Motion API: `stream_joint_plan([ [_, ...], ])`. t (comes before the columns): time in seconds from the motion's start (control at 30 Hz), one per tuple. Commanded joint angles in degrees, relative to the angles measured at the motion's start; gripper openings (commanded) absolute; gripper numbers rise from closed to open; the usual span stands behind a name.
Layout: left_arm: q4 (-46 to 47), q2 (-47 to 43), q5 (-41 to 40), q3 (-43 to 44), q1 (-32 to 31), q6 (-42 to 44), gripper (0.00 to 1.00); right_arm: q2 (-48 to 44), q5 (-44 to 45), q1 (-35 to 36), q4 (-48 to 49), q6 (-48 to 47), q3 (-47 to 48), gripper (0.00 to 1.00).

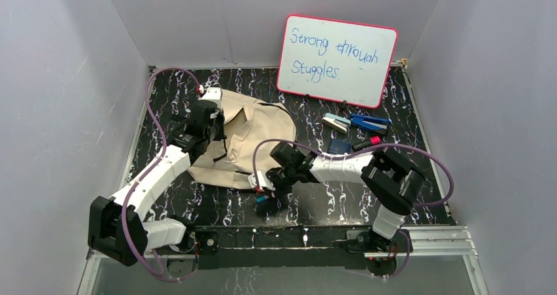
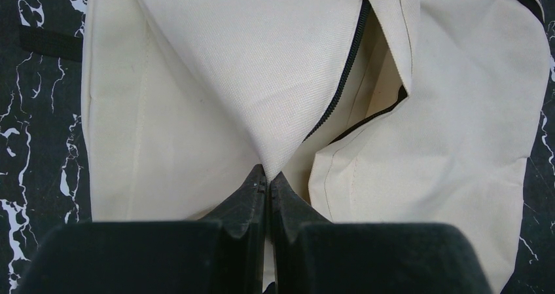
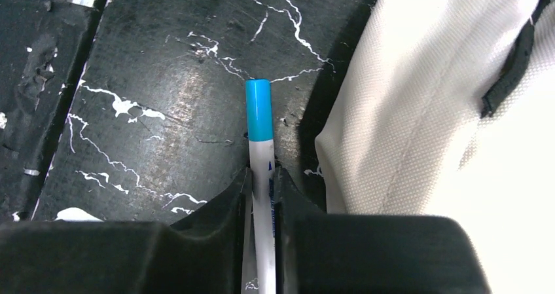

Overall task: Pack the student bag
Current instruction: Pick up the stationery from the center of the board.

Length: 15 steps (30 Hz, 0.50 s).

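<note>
At the back of your black, white-veined tabletop (image 1: 328, 203) a pink-framed whiteboard (image 1: 337, 60) stands propped, with "Strong through Stuggles" handwritten on it in blue. Just in front of it, to your right, there is a cluster of stationery: a white and grey stapler (image 1: 335, 123), a blue tool (image 1: 372, 121) beside it, a dark marker with a red end (image 1: 368, 142), and a small dark blue box (image 1: 338, 146) nearest you. Closer in, a white marker with a blue cap (image 3: 260, 150) is held between your right gripper's fingers. Pale walls (image 1: 72, 98) close you in on three sides.
</note>
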Motion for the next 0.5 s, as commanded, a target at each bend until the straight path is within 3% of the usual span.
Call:
stream_joint_plan([
  [0.0, 0.57, -2.46, 0.66, -0.35, 0.39, -0.50, 0.00, 2.22, 3.04, 0.35, -6.67, -1.36, 1.55, 0.10],
  [0.07, 0.58, -2.46, 0.77, -0.36, 0.39, -0.47, 0.00, 1.40, 4.14, 0.33, -6.85, 0.27, 0.85, 0.00],
  [0.2, 0.71, -2.67, 1.07, -0.59, 0.39, -1.01, 0.00, -6.43, 2.42, 0.29, 0.96, 7.01, -4.29, 0.00],
  [0.33, 0.96, -2.74, 1.57, -0.77, 0.39, -1.43, 0.00, -14.84, 2.47, 0.23, 13.16, 21.40, -8.94, 0.00],
  [0.47, 1.02, -2.68, 1.39, -0.60, 0.39, -1.43, 0.00, -18.23, 8.00, 0.18, 18.98, 35.31, -9.23, 0.00],
])
